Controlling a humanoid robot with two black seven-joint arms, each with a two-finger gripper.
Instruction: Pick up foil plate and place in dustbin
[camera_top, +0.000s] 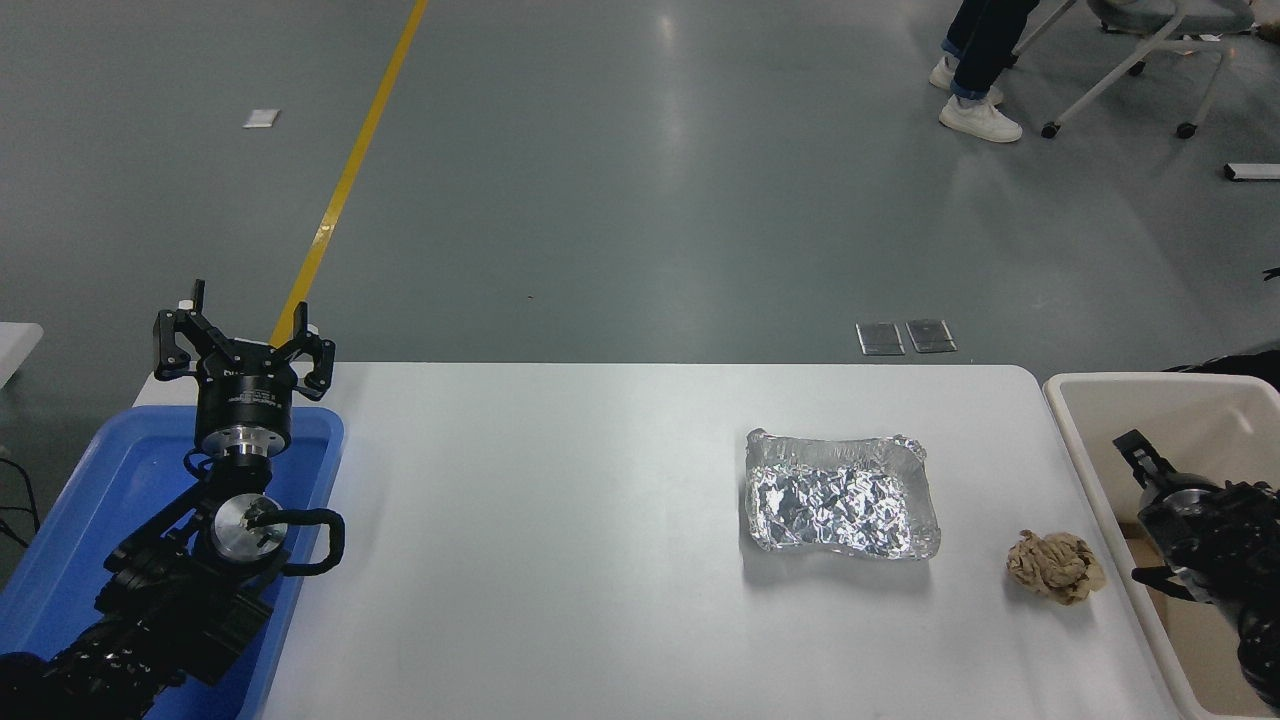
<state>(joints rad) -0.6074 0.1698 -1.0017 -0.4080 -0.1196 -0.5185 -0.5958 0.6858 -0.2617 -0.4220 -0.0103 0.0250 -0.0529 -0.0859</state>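
Observation:
The foil plate (840, 497) lies flat on the white table (550, 520), right of its middle, shiny and crinkled with shallow bent walls. To the right of the table stands the cream dustbin (1150, 386), partly cut off by the picture's edge. My right gripper (1141, 510) hangs over the dustbin's near left part, open and empty, its fingers pointing left toward the table. It is well to the right of the foil plate. My left gripper (245, 322) is parked at the lower left over the blue tray, open with nothing in it.
A crumpled tan paper ball (1056, 567) sits between the foil plate and the dustbin. A blue plastic tray (90, 500) lies at the table's left end under the left arm. A person's legs (978, 60) and a wheeled chair (1150, 50) are far off at the top right.

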